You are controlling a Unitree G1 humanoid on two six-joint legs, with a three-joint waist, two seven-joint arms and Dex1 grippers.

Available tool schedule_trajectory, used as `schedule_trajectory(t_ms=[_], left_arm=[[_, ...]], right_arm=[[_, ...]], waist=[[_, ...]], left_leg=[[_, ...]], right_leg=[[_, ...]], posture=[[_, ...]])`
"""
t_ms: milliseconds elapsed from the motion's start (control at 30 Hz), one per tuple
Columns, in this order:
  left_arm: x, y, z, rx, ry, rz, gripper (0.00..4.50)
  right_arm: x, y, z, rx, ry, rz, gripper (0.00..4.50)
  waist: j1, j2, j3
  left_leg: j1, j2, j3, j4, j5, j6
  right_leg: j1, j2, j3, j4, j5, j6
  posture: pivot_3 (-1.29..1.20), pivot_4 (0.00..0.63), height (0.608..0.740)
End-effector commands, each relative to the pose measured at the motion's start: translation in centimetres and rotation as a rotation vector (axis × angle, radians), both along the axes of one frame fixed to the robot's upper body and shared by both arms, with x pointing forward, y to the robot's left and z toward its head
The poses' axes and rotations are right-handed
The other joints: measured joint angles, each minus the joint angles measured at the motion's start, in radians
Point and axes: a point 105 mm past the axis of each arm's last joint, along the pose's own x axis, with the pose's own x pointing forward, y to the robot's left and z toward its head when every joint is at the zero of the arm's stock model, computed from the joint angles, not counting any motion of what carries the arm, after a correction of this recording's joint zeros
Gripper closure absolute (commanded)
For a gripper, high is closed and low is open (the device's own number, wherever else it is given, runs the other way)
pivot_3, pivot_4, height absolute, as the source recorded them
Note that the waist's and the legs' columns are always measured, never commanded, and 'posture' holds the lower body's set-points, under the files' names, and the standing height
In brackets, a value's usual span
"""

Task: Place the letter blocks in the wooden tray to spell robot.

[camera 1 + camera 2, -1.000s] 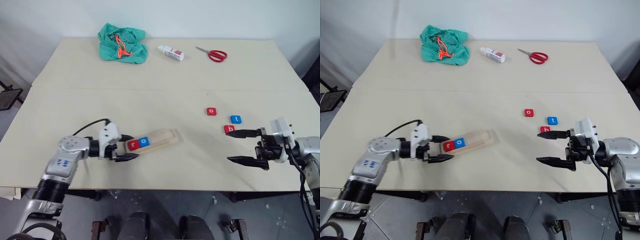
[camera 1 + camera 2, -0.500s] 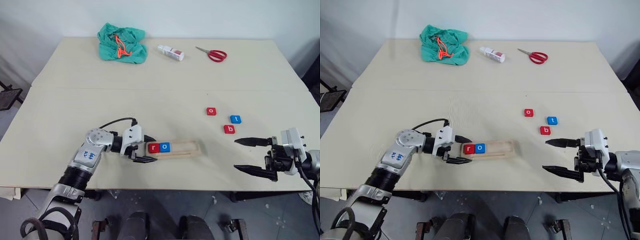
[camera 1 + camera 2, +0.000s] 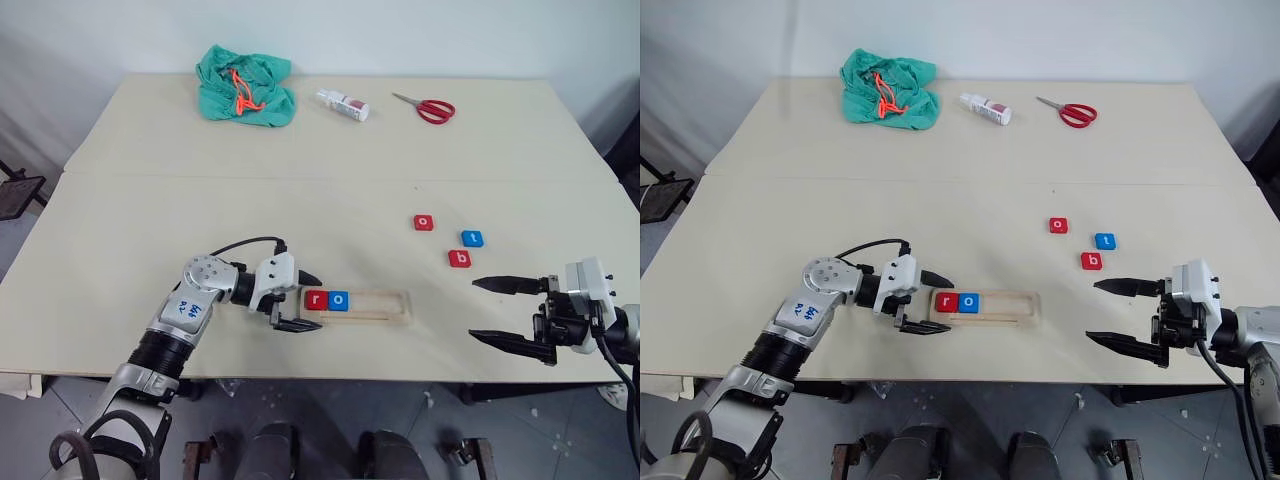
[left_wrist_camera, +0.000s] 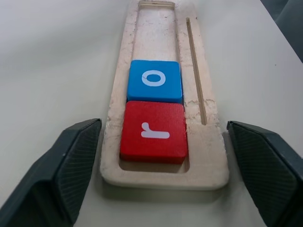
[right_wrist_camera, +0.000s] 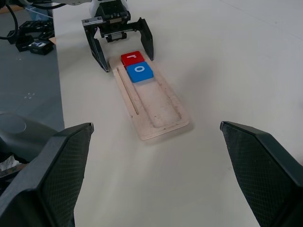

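The wooden tray lies lengthwise near the table's front edge. A red "r" block and a blue "o" block sit side by side at its left end. My left gripper is open, one finger on each side of that end, holding nothing. To the right lie three loose letter blocks on the table: a red "o", a blue "t" and a red "b". My right gripper stands open and empty, just nearer than the "b" and to its right.
At the far side of the table lie a crumpled green cloth, a small white bottle and red-handled scissors. The table's front edge runs just below the tray and both grippers.
My left gripper slid right, pushing the tray with its two blocks along and turning it from tilted to level. My right gripper drew back from beside the "b" block.
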Motion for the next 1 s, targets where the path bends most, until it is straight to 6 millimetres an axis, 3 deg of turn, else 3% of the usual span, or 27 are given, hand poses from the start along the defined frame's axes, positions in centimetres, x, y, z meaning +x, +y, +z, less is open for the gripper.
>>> schedule_trajectory(t_ms=[33,300,467,600,833,933,1000], left_arm=[[-0.5,1.0,1.9,-0.029,-0.033,-0.003,0.04],[-2.1,5.0,5.3,-0.152,-0.03,0.011,0.04],[-0.9,7.8,7.9,-0.276,-0.159,0.105,0.04],[0.3,6.7,9.6,-0.388,-0.254,0.163,0.04],[-1.4,3.8,9.0,-0.412,-0.211,0.145,0.04],[-3.2,3.6,6.8,-0.386,-0.177,0.119,0.04],[-3.6,4.5,5.7,-0.393,-0.163,0.146,0.04]], right_arm=[[-0.2,-0.1,1.1,0.013,-0.044,-0.008,0.0],[-0.1,-0.2,0.8,0.061,-0.033,-0.083,0.0],[0.8,-0.3,0.4,0.117,-0.037,-0.214,0.0],[2.8,-1.2,-0.2,0.149,-0.064,-0.435,0.0],[4.6,-2.0,-1.2,0.167,-0.12,-0.698,0.0],[4.0,-1.6,-1.2,0.226,-0.172,-0.775,0.0],[3.2,-1.3,-2.0,0.216,-0.165,-0.809,0.0]], waist=[[-0.001,0.0,0.0],[-0.002,0.0,0.0],[0.002,0.0,0.0],[0.002,0.0,0.0],[-0.004,0.0,0.0],[-0.009,0.001,-0.001],[-0.006,0.003,-0.001]], left_leg=[[0.0,0.0,0.0,0.0,0.0,0.0],[-0.001,0.0,-0.001,0.0,0.0,0.0],[-0.002,0.0,-0.003,0.002,0.0,0.0],[-0.002,0.0,-0.003,0.002,0.0,0.0],[-0.003,-0.001,-0.003,0.0,0.0,0.0],[-0.002,0.0,-0.001,-0.001,0.0,0.0],[-0.001,0.0,-0.001,-0.002,0.0,0.0]], right_leg=[[0.0,0.0,0.0,0.0,0.0,0.0],[0.0,0.0,0.0,0.0,0.0,0.0],[0.0,0.0,-0.001,0.0,0.0,0.0],[0.0,0.0,-0.002,0.001,0.0,0.0],[-0.002,0.0,-0.001,0.001,0.0,0.0],[-0.003,0.0,0.001,0.002,0.0,0.0],[-0.003,0.0,0.002,0.002,0.0,0.0]], posture=[[0.0,0.15,0.74],[0.0,0.15,0.74],[0.0,0.15,0.74],[0.0,0.15,0.74],[0.0,0.15,0.74],[0.0,0.15,0.74],[0.0,0.15,0.74]])
